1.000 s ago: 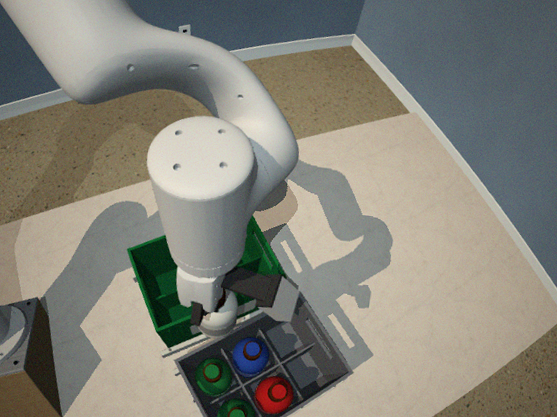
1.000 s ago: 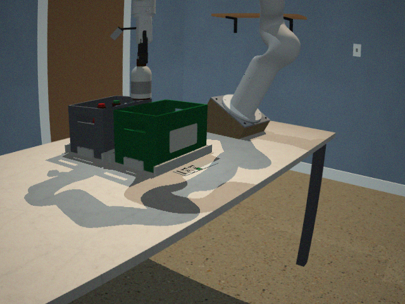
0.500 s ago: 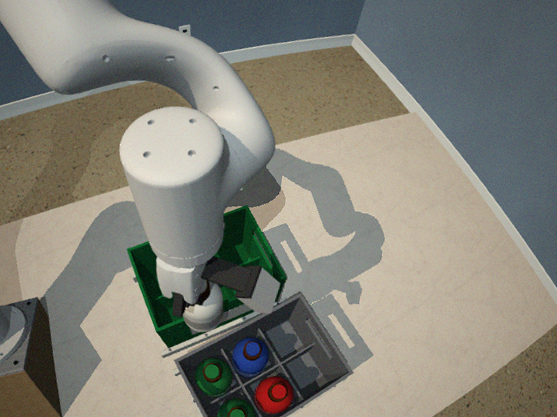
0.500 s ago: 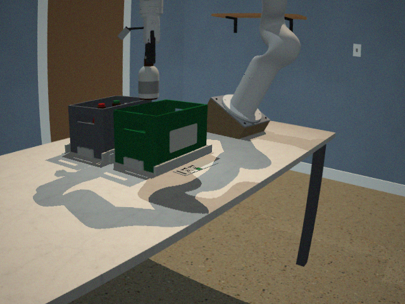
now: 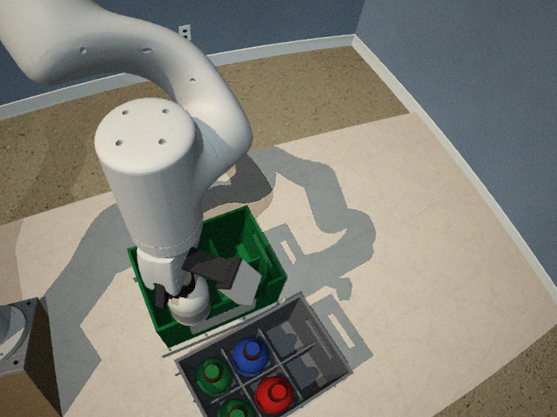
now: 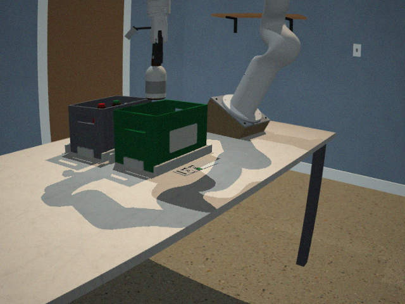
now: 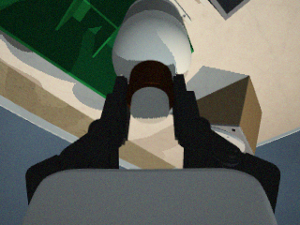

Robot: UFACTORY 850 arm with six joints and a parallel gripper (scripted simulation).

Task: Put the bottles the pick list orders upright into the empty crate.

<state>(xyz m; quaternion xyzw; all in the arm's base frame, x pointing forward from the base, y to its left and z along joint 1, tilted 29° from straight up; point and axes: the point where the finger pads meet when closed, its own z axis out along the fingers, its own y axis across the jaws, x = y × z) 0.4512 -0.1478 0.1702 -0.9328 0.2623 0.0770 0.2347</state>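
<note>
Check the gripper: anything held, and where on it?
Yes: the white bottle, gripped at its brown neck, just below the cap, between both fingers.

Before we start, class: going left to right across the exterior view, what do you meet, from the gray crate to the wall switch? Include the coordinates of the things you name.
Gray crate [image 5: 303,310] [image 6: 88,133] [image 7: 236,9] → green crate [image 5: 269,298] [image 6: 140,140] [image 7: 28,28] → arm base [image 5: 43,356] [image 6: 225,121] [image 7: 222,105] → table leg [image 6: 312,209] → wall switch [image 6: 357,50]. Overlapping things are left out.
</note>
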